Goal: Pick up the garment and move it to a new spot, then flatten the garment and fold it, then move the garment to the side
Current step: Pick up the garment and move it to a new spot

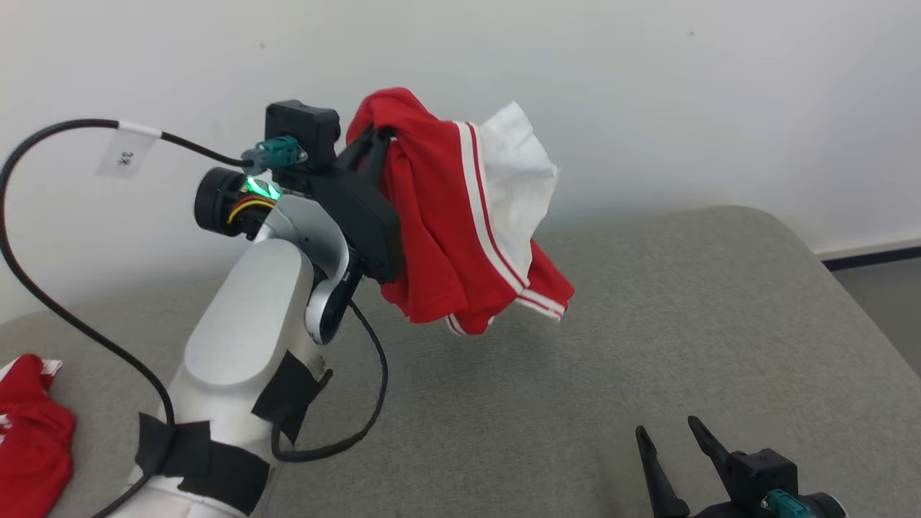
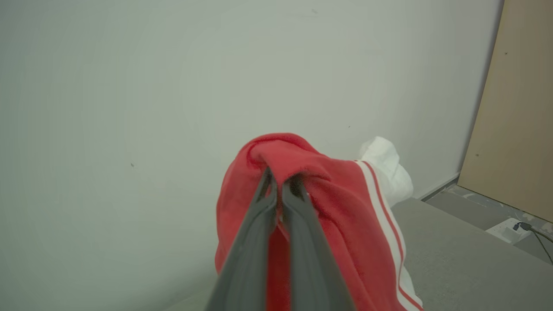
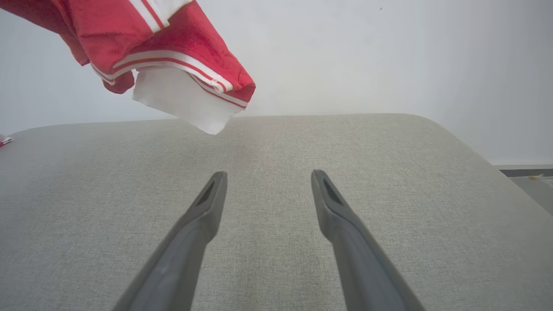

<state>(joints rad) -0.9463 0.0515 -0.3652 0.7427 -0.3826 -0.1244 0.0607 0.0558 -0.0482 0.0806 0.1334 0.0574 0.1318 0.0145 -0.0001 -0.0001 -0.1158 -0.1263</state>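
So: the garment (image 1: 460,223) is red knit sportswear with white stripe trim along the seams and hem. A smoother white panel is bunched at its upper right. It's soft and crumpled, hanging in loose folds with no flat shape to it.

The left gripper (image 2: 281,179) is clamped on it. Its two long dark fingers are pressed together, with red cloth pinched at the tips and draped over them. In the head view this sits centre-upper frame, with the fingers pointing up and right. The cloth falls down their right side, and its lowest hem is clear of the pad (image 1: 683,324).

The right gripper (image 1: 668,428) is at the lower right of the head view, spread wide with nothing between the fingers. In the right wrist view the garment hangs at upper left, well apart from those tips.

The pad is grey woven fabric, matte, with a rounded far-right corner. The plain white wall (image 1: 719,86) behind it is matte too.

The left forearm (image 1: 237,345) has a pale glossy shell wrapped in black tape. A black cable (image 1: 72,316) loops off it and carries a white tag (image 1: 128,151).

A second red cloth (image 1: 32,439) lies rumpled on the pad at the lower-left edge of the frame.
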